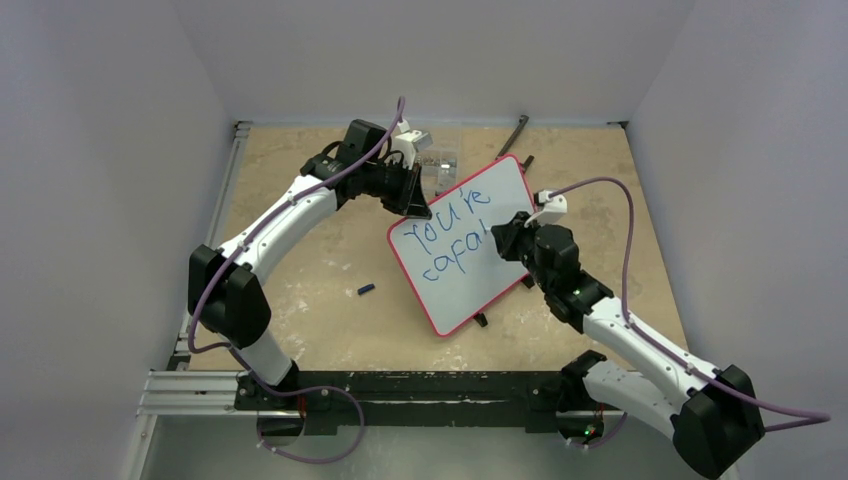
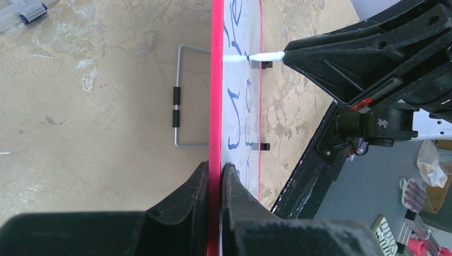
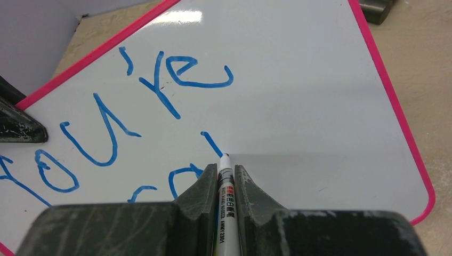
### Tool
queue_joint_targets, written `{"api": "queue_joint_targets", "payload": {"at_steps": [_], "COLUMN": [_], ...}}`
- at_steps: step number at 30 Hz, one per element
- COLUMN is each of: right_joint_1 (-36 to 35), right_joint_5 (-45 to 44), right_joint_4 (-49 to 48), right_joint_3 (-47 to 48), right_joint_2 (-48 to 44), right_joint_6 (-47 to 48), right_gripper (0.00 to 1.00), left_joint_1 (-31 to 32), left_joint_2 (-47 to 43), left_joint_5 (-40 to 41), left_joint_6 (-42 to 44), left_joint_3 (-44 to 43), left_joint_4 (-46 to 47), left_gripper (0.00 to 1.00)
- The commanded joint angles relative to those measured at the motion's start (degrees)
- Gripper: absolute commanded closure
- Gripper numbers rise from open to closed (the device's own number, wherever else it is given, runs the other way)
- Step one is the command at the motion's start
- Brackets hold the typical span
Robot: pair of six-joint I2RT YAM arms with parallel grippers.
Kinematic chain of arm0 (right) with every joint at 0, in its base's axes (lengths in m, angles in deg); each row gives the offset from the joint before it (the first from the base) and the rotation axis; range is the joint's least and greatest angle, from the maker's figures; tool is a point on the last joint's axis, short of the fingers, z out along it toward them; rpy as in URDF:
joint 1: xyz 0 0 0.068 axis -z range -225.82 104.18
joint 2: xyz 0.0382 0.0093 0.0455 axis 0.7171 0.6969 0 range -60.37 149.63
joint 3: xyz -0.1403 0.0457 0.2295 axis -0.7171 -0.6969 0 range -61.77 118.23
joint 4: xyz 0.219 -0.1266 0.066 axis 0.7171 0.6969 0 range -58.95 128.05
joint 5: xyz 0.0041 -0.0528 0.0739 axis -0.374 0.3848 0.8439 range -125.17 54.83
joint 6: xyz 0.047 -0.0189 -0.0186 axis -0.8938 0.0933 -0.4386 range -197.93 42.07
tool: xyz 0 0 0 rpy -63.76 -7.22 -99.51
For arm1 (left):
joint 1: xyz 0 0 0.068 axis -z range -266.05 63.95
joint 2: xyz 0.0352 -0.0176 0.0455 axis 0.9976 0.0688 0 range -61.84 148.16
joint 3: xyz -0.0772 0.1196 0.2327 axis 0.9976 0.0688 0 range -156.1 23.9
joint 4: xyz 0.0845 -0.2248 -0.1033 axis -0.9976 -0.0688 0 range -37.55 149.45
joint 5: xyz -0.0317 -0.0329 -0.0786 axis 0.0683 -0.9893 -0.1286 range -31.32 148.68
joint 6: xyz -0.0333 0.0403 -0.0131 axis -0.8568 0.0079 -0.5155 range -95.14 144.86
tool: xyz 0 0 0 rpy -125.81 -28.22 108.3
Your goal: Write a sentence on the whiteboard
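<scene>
Our right pincer is clamped on a white marker, one finger on each side of the barrel. The marker's tip touches the whiteboard at the lower end of a short slanted blue stroke, near the middle of the board's face.

Our left pincer is shut on the whiteboard's red frame, one finger on the written face and one on the back. It holds the edge nearest the start of the writing.

The sentence runs in blue, slanted lines across the whiteboard. We read "You're" in the upper line and what looks like "capa" below it, with the right arm covering the end of that line. The part of the face beyond the marker tip is bare and glossy.

From the left wrist view we look along the whiteboard edge-on. A grey wire loop with two black sleeves juts from its back, and two small black feet show on the written side.

The whiteboard stands on the tan surface. A small dark piece lies on the surface beside the whiteboard's left edge, apart from it.
</scene>
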Motion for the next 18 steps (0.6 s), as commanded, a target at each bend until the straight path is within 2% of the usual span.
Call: {"api": "queue_joint_targets", "payload": {"at_steps": [1, 18], "right_joint_1": [0.0, 0.0], "right_joint_5": [-2.2, -6.3], "right_joint_4": [-1.0, 2.8], "right_joint_3": [3.2, 0.9], "right_joint_2": [1.0, -0.1], "right_joint_6": [1.3, 1.6], "right_gripper": [1.00, 1.00], "left_joint_1": [-0.5, -0.5], "left_joint_2": [-1.0, -1.2], "left_joint_5": [4.2, 4.3], "left_joint_6": [2.6, 2.6], "left_joint_3": [-0.4, -0.3], "left_joint_4": [2.0, 2.1], "left_gripper": [1.00, 1.00]}}
